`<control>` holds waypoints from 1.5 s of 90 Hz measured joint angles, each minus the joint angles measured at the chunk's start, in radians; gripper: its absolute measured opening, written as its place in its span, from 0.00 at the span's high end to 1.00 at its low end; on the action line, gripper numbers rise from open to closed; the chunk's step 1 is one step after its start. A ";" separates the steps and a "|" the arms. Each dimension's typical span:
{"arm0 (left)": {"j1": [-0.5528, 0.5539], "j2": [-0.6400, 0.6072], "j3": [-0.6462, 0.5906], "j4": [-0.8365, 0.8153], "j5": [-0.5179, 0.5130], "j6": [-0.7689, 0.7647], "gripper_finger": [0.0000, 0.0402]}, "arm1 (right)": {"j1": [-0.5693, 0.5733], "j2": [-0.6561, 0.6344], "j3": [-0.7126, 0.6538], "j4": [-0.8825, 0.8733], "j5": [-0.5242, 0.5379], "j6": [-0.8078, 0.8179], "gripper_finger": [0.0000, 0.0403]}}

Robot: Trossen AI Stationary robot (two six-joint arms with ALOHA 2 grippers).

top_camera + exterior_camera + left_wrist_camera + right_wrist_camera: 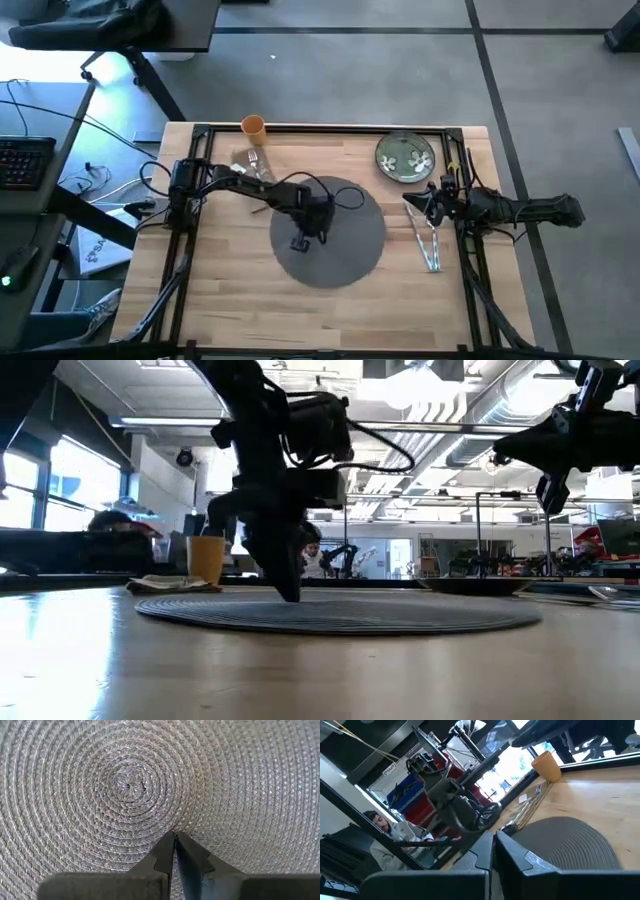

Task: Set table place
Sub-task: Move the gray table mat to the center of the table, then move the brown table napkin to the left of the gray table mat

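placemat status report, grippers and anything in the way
Left gripper shut, tips down on placemat near its centre. Right gripper shut, empty, waiting at right edge. Plate, cup still off the mat.

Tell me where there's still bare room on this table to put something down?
The near strip of table in front of the placemat is bare, as is the wood left of it. It is crowded along the far edge: cup, napkin with fork, plate, and cutlery beside the right gripper.

One placemat (330, 232), one plate (405, 157), one cup (253, 126)
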 joint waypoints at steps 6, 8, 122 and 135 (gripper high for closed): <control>0.000 -0.005 0.000 0.000 -0.002 0.025 0.99 | 0.000 0.000 0.000 0.000 0.005 -0.007 1.00; 0.000 -0.005 -0.001 0.003 -0.005 0.031 0.99 | 0.000 0.000 0.000 0.000 0.008 -0.007 1.00; 0.160 -0.399 0.279 -0.388 -0.228 -0.006 0.99 | 0.000 0.000 0.000 0.061 0.022 -0.064 1.00; 0.213 -0.520 0.247 -0.515 -0.267 -0.020 0.99 | 0.000 0.000 0.000 0.061 0.022 -0.064 1.00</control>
